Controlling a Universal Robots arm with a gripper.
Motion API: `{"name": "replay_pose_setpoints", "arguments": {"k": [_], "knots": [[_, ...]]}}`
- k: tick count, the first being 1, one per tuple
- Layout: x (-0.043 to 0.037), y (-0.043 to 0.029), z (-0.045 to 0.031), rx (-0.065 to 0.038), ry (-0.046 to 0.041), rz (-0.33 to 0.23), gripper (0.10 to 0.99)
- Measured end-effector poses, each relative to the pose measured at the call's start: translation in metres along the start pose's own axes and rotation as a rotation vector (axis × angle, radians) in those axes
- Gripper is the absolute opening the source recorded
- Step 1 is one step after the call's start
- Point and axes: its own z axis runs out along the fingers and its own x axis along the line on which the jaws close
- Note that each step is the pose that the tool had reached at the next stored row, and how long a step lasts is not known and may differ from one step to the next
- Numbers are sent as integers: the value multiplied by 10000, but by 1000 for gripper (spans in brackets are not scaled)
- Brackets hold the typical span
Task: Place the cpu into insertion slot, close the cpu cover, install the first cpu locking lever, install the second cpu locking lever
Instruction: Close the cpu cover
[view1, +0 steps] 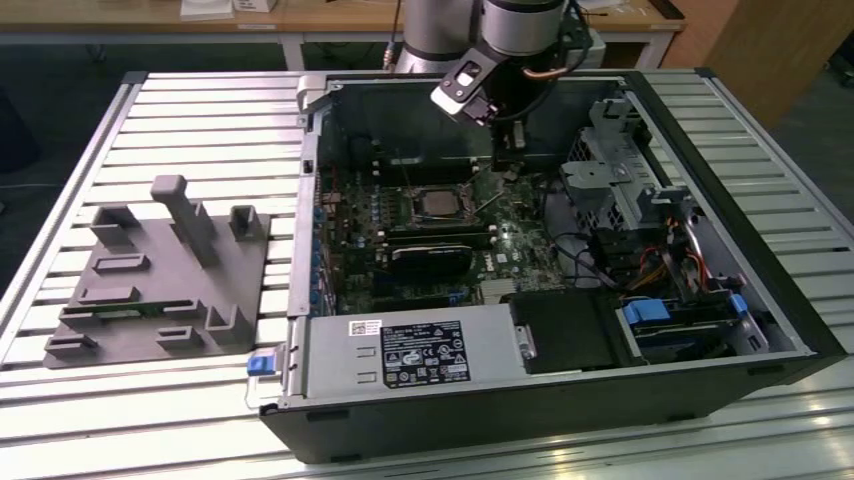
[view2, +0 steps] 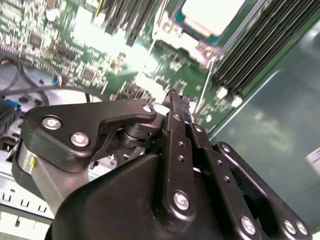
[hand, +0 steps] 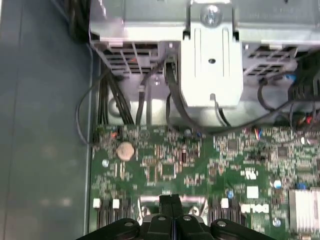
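Gripper (hand: 170, 201) near cpu (view1: 434, 203), open case (view1: 534, 425) — slatted table (view1: 174, 110)

The gripper (view1: 506, 172) hangs inside the case (view1: 534, 430), just to the exterior view's right of the insertion slot (view1: 434, 203). On the table (view1: 174, 120), 1 fixture (view1: 160, 285) sits to the exterior view's left of the case.
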Motion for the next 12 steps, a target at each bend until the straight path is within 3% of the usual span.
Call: {"name": "replay_pose_setpoints", "arguments": {"k": [5, 12], "knots": [[1, 148, 13, 1, 0, 0, 106], [1, 225, 78, 22, -3, 0, 106]]}}
